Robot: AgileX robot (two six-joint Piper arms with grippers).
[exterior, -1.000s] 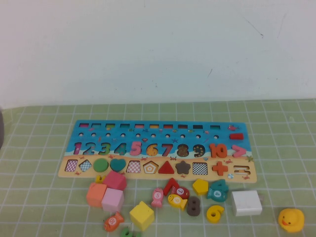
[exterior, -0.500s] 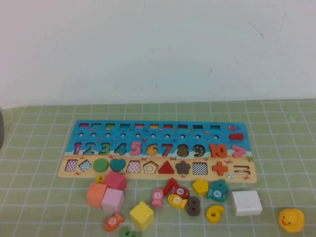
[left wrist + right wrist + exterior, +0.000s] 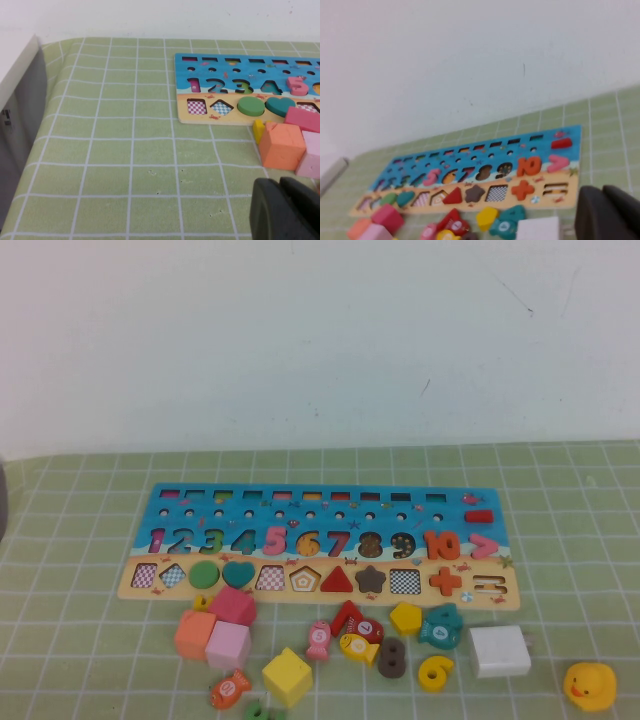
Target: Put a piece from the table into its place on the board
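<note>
2 hands show only in their own wrist views, each as a dark tip at the frame's edge. Starting on the left, the left hand [image 3: 282, 210] hangs low over the green checked tabletop [image 3: 80, 540], near an orange cube [image 3: 195, 634] and a pink cube [image 3: 229, 645], with its fingers pressed together and nothing between them. Just beyond lies the board [image 3: 320, 545], long and blue on top, with a pink 5 [image 3: 275, 540] seated among its numbers. Loose pieces crowd the tabletop along its near edge: a yellow cube [image 3: 287, 676], a brown 8 [image 3: 390, 657], then the yellow 6 [image 3: 435, 672], flat and untouched. A white block [image 3: 499, 651] sits just right of it and a rubber duck [image 3: 589, 684] further right. The right hand [image 3: 610, 212] hovers near the white block; it is clenched, with nothing in it.
</note>
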